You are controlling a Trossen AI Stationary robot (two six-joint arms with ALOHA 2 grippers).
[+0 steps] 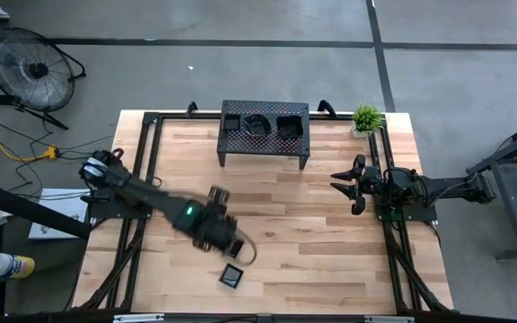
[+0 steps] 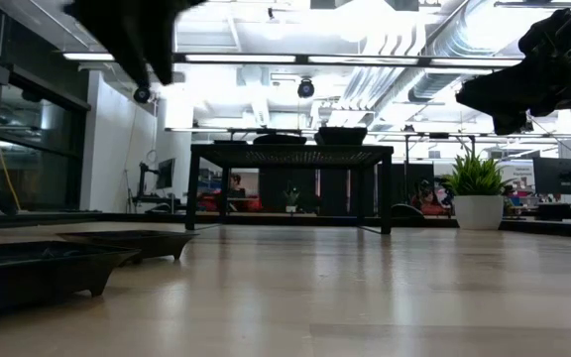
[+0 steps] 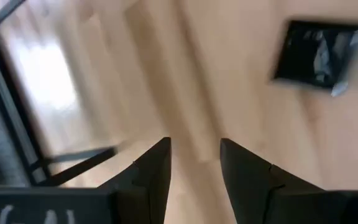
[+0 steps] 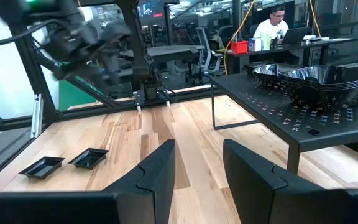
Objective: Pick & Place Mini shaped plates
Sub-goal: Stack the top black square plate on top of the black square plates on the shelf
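Two mini shaped plates, small glossy black dishes, rest on their bases on the wooden table near its front edge: one square [image 4: 42, 167] and one beside it [image 4: 89, 157]. The high view shows only one of them in full. My left gripper [image 1: 237, 250] hovers open above the table just beyond that plate, pointing steeply down; its wrist view shows the square plate [image 3: 319, 53] off to one side and nothing between the fingers [image 3: 194, 144]. More plates [image 1: 290, 126] sit stacked on the black perforated rack [image 1: 265, 144]. My right gripper [image 1: 346, 190] waits open at the table's right side.
The legged rack [image 4: 278, 106] stands at the table's far middle, with stacked dishes [image 4: 328, 78] on top. A small potted plant [image 1: 367, 117] stands at the far right corner. Black frame rails [image 1: 142, 206] run along both sides. Bare wood lies between the rack and the front plates.
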